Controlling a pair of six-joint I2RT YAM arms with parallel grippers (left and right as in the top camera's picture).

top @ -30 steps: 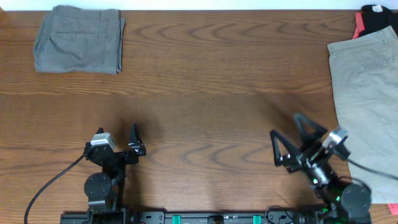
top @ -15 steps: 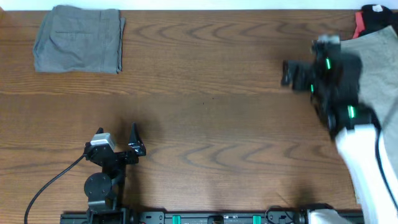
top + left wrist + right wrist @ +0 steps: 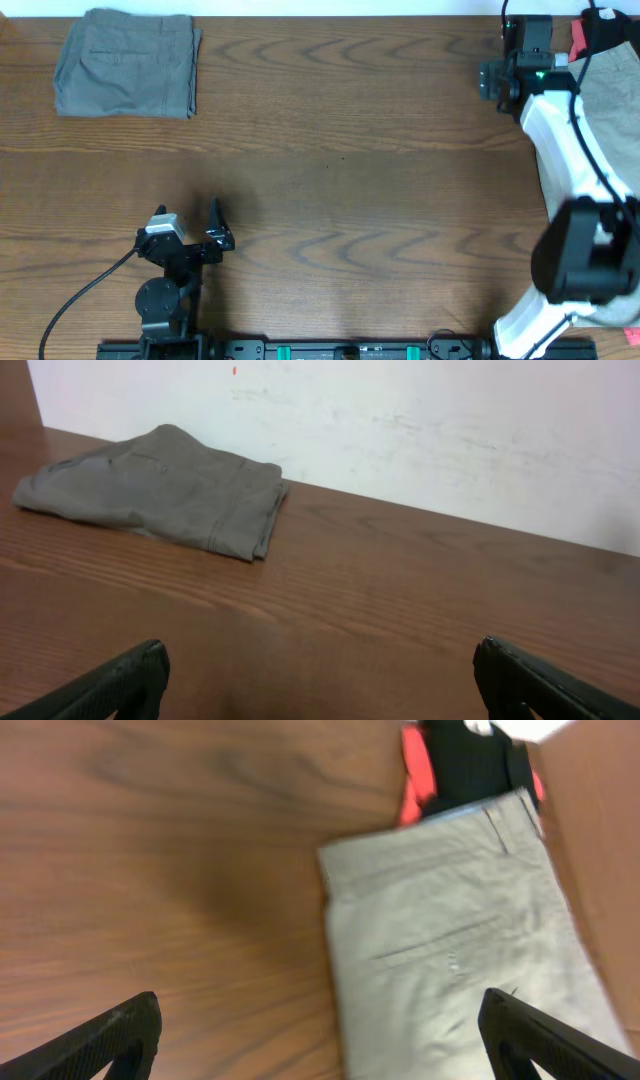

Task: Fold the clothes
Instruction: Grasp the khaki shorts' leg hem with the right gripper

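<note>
right fingers (image 3: 110, 1038) wide and empty above the worktop (image 3: 150, 870) beside the flat khaki shorts (image 3: 450, 950); left fingers (image 3: 120, 682) also wide and empty, well apart from the folded grey shorts (image 3: 160, 485)

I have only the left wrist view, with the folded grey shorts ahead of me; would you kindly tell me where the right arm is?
Observer: The right gripper hangs open above the far right of the table, at the corner of a pair of khaki shorts.
Operator: Thank you. Are those shorts folded?
Observer: No, they lie spread flat along the table's right edge, with a stitched pocket facing up.
Operator: Is anything else beside them?
Observer: Yes, a black garment lies over a red garment at the far end of the shorts, touching them.
</note>
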